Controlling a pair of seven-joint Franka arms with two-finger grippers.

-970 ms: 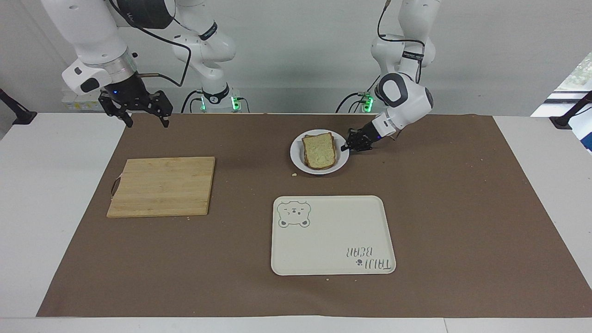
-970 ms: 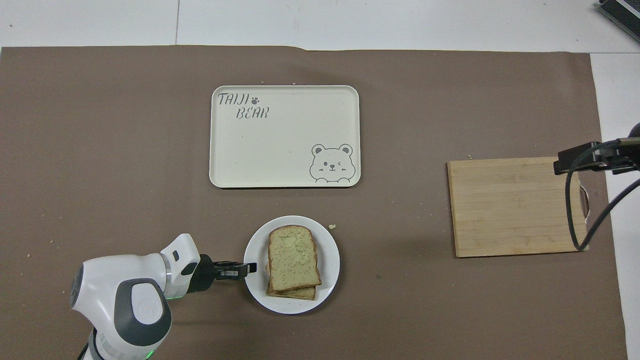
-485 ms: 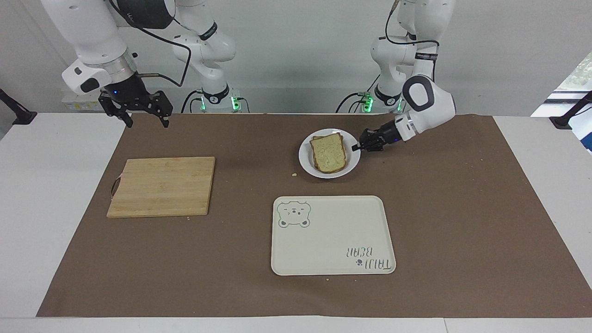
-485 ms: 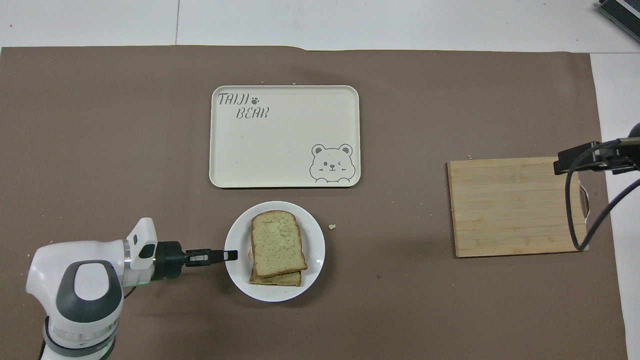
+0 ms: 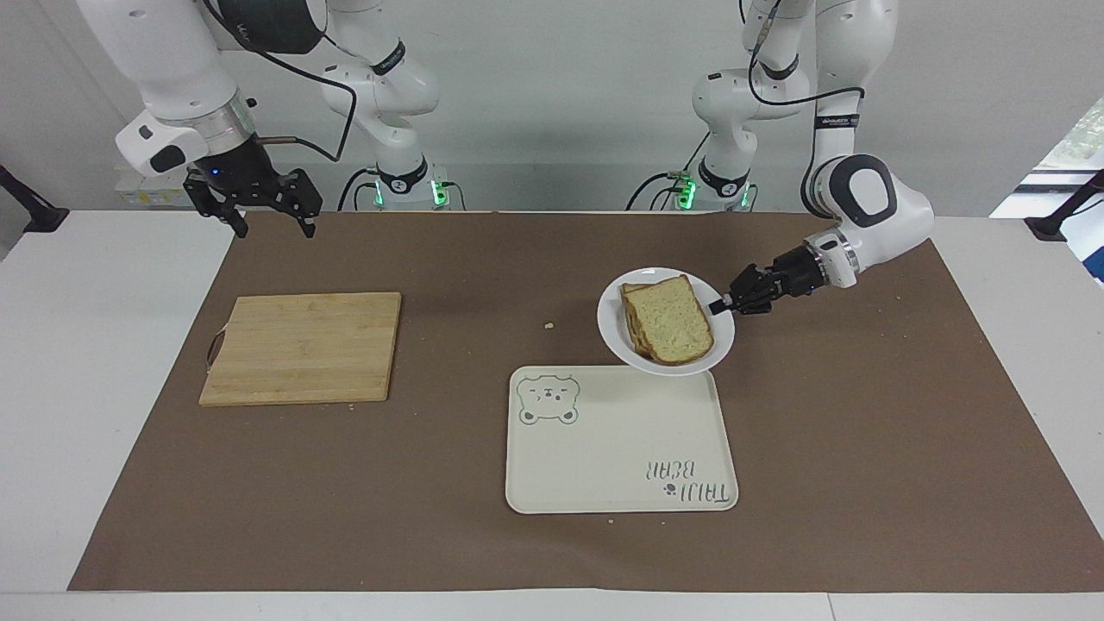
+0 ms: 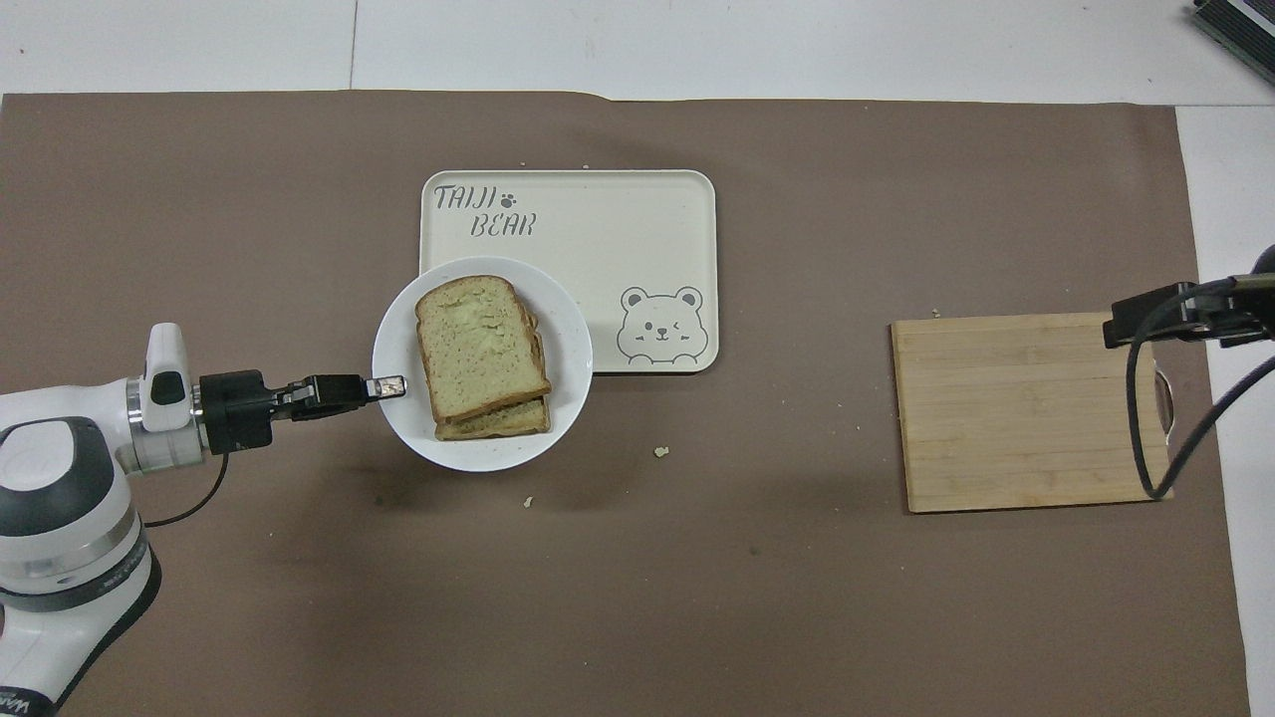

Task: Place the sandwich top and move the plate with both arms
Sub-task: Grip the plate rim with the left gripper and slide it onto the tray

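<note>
The sandwich top lies on a lower bread slice on the white plate. My left gripper is shut on the plate's rim at the left arm's end and holds the plate raised and slightly tilted over the edge of the tray nearer to the robots. In the overhead view the plate covers a corner of the tray, with the sandwich top on it and the left gripper at its rim. My right gripper is open and empty, waiting high over the mat's edge by the robots.
A cream bear tray lies mid-table, also in the overhead view. A wooden cutting board lies toward the right arm's end, also in the overhead view. Crumbs dot the brown mat.
My left gripper has lifted the plate with the sandwich and carried it away from the robots and toward the left arm's end, over the tray's edge. The right arm has not moved.
</note>
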